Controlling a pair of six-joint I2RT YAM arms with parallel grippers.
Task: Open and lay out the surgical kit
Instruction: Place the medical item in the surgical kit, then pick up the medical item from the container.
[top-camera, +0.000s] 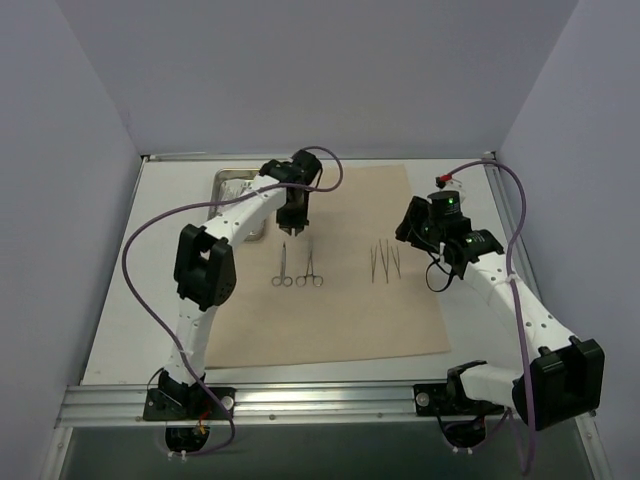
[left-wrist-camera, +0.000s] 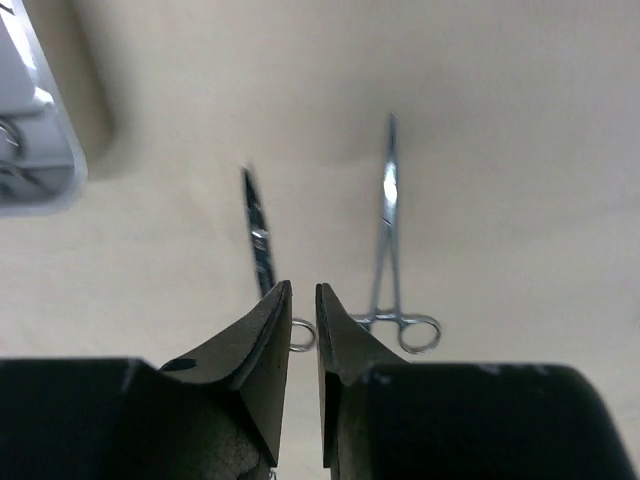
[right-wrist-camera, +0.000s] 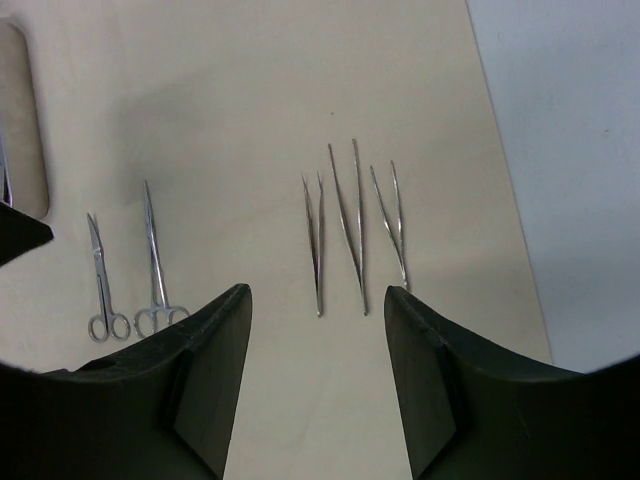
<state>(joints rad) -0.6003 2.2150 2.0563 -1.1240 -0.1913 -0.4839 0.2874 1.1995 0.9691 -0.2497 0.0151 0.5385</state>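
The beige cloth wrap (top-camera: 330, 300) lies spread flat as a large sheet. On it lie small scissors (top-camera: 283, 268) and a scissor-handled clamp (top-camera: 311, 268) side by side, and three thin tweezers (top-camera: 384, 262) to their right. The steel tray (top-camera: 228, 184) stands at the cloth's far left corner, partly hidden by my left arm. My left gripper (top-camera: 293, 232) hovers just beyond the scissors (left-wrist-camera: 258, 235), with its jaws a narrow gap apart and holding nothing. My right gripper (top-camera: 410, 228) is half open and empty, right of the tweezers (right-wrist-camera: 352, 230). No clear packets show.
The white table (top-camera: 120, 300) is bounded by grey walls at the back and both sides. A metal rail (top-camera: 300, 400) runs along the near edge between the arm bases. Purple cables loop beside each arm.
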